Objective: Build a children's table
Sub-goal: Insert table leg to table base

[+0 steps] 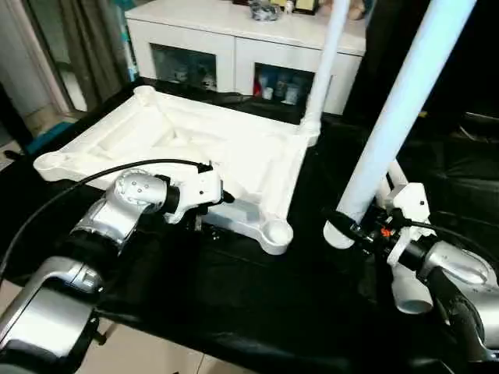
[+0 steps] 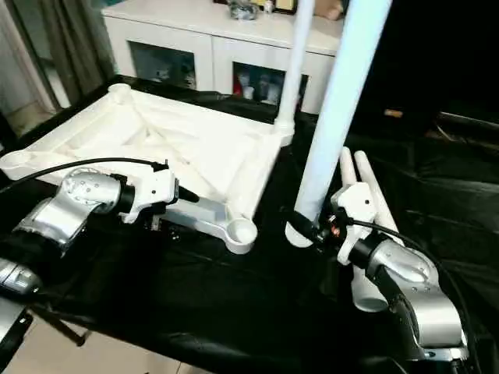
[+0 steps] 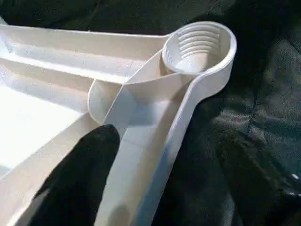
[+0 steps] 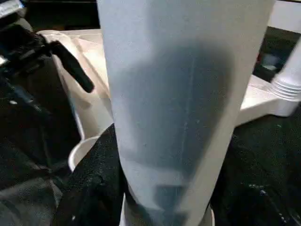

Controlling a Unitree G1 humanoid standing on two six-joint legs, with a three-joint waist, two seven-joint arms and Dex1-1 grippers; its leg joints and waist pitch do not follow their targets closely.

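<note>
A: At frame centre, the table top (image 1: pixel 195 148) lies ribs-up; where's the leg (image 1: pixel 398 117)?

B: Right of centre, clamped near its foot by the right gripper (image 1: pixel 360 230). Stiff, light, probably slippery plastic. The left gripper (image 1: pixel 222 204) straddles the rim.

**Room behind my work area**

Black cloth (image 1: pixel 234 296) covers the tabletop before me. Behind it stands a white cabinet (image 1: pixel 234 35) with glass doors, small items on top. Curtains (image 1: pixel 86 47) hang at left; pale floor (image 1: pixel 148 354) below.
</note>
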